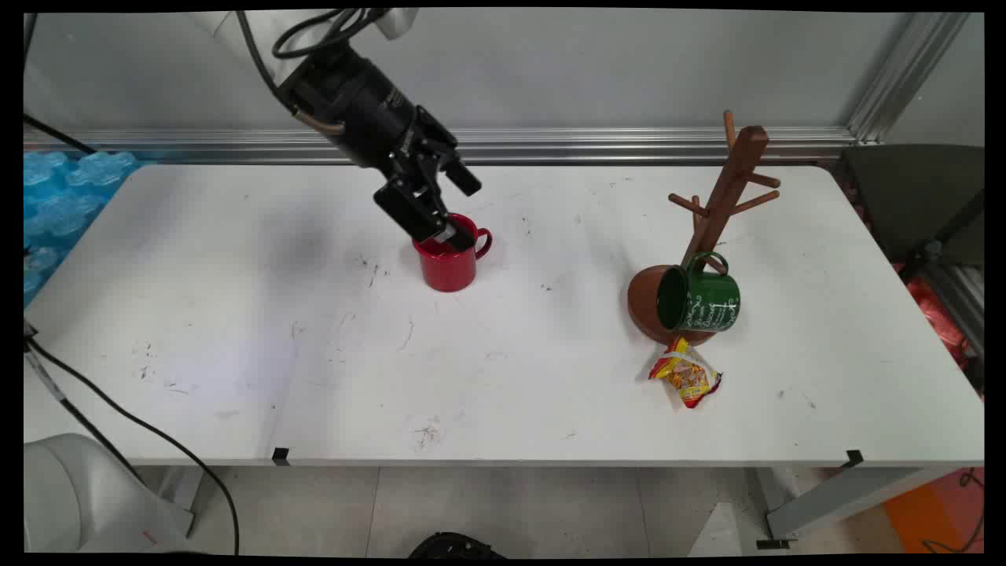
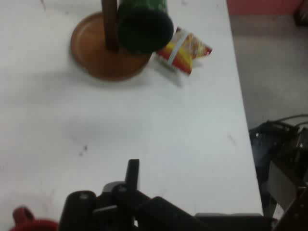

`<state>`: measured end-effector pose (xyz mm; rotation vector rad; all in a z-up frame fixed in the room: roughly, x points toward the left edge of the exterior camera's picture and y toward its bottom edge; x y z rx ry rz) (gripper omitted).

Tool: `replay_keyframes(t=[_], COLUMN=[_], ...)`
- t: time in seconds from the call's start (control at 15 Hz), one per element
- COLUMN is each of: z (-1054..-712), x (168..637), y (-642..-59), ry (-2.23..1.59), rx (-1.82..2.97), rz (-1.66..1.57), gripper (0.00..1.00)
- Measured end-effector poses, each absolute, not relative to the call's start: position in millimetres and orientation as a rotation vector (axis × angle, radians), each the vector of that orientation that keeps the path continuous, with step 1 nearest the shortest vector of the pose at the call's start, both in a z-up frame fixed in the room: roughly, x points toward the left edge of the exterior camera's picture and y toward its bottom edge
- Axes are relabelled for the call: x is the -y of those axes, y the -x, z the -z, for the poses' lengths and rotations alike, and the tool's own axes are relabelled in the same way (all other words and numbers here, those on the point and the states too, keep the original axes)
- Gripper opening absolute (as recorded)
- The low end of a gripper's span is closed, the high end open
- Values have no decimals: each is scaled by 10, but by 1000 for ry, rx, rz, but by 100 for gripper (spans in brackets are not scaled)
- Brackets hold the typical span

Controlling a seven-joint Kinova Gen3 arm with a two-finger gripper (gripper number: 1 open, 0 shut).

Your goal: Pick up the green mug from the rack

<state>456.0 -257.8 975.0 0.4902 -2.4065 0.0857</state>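
Red mug (image 1: 448, 266) upright, tool (image 1: 449, 233) well above it

Arm: white glossy link, seen only at the top edge of the main view.
Wrist: thick black cylinder with a small pale marking on its side and a brownish ring near its upper end.
Cables: black, looped above the wrist (image 1: 330, 31).
Gripper (image 1: 448, 216): black, two-fingered, built of angular hinged links.
Fingers (image 1: 464, 179): flat, black, blunt-tipped.
Linkage in hand view (image 2: 120, 202): black bars with round pivot screws and a narrow upright finger (image 2: 133, 173).
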Motion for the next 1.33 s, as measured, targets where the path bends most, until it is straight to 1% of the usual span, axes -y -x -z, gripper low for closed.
replay_keyframes(t=[0.27,0.47,0.93,1.33], z=[-9752,-9669,-9350,-9004], x=[2692,2790,2993,3122], y=[-4307,-4061,-3548,-3154], ry=[-459,-455,-493,-550], rx=[2369,2343,2307,2279], rz=[-82,-78,-71,-60], gripper=[100,100,100,100])
